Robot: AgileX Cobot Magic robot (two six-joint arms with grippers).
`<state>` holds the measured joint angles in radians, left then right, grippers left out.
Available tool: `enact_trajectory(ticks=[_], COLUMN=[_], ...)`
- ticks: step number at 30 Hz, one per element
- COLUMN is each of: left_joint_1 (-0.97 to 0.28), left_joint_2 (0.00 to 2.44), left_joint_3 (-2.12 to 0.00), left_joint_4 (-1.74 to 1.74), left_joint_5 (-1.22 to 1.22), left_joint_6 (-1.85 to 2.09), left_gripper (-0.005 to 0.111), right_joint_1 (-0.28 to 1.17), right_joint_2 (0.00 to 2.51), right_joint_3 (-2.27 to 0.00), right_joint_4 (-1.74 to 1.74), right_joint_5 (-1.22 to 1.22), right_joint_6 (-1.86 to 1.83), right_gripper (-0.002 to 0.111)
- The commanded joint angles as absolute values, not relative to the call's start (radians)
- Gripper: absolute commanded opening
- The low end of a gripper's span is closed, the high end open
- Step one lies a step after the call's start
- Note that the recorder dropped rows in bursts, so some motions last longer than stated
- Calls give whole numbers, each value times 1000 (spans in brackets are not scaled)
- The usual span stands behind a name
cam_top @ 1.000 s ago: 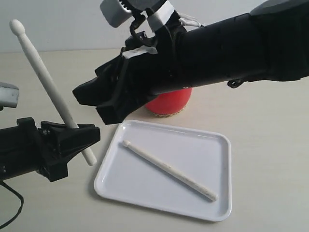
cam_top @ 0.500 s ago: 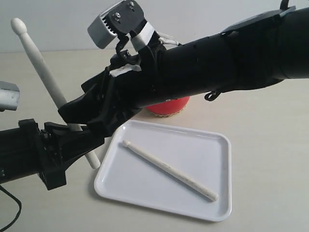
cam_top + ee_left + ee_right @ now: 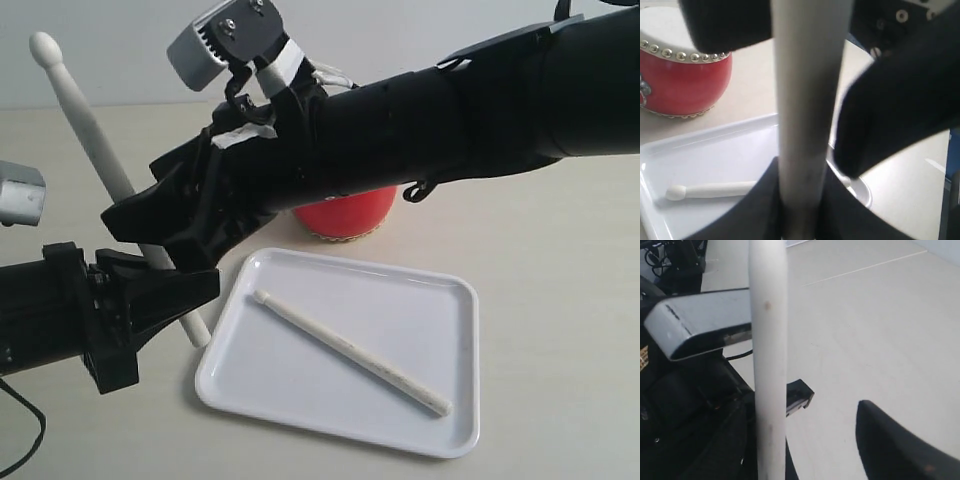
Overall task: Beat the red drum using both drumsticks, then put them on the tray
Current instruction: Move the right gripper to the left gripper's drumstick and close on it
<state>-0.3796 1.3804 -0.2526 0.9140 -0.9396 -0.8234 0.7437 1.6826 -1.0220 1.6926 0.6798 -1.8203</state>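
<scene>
White tray on the near desk holds one stick. Left gripper, jaws closed on the other stick, holds it tilted. Right gripper, jaws open, seems to straddle it; better to close squarely above the left grip before releasing. Drum stands beyond the tray.

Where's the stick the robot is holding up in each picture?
Exterior view: the held stick leans at the left, with its round tip up.
Left wrist view: the held stick is the thick blurry pole up close.
Right wrist view: the held stick is the pale pole.
Shared landmark: the black right fingers next to it.
</scene>
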Motion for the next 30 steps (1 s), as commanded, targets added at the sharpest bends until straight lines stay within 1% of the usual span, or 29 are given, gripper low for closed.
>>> enact_trajectory(ticks=[1, 5, 8, 12, 17, 21, 23, 24, 26, 30], left_joint_1=[-378, -378, -378, -378, -378, -378, -378, -378, -378, -378], left_joint_2=[1385, 1385, 1385, 1385, 1385, 1385, 1385, 1385, 1385, 1377], left_joint_3=[-258, -258, -258, -258, -258, -258, -258, -258, -258, -258], left_joint_4=[914, 912, 912, 889, 881, 881, 881, 885, 889, 899], left_joint_5=[-938, -938, -938, -938, -938, -938, -938, -938, -938, -947], left_joint_6=[-827, -827, -825, -823, -812, -812, -812, -812, -812, -794], left_gripper=[0, 0, 0, 0, 0, 0, 2, 6, 18, 51], right_joint_1=[745, 745, 745, 745, 745, 745, 745, 745, 745, 745], right_joint_2=[1706, 1723, 1724, 1722, 1722, 1722, 1722, 1722, 1722, 1722], right_joint_3=[-1036, -1036, -1036, -1036, -1036, -1036, -1036, -1036, -1036, -1036], right_joint_4=[1709, 1709, 1709, 1706, 1706, 1706, 1706, 1706, 1706, 1714], right_joint_5=[712, 719, 736, 777, 783, 783, 783, 785, 789, 791], right_joint_6=[-1827, -1820, -1808, -1804, -1804, -1804, -1804, -1804, -1804, -1804], right_gripper=[61, 60, 54, 41, 23, 1, 0, 0, 0, 0])
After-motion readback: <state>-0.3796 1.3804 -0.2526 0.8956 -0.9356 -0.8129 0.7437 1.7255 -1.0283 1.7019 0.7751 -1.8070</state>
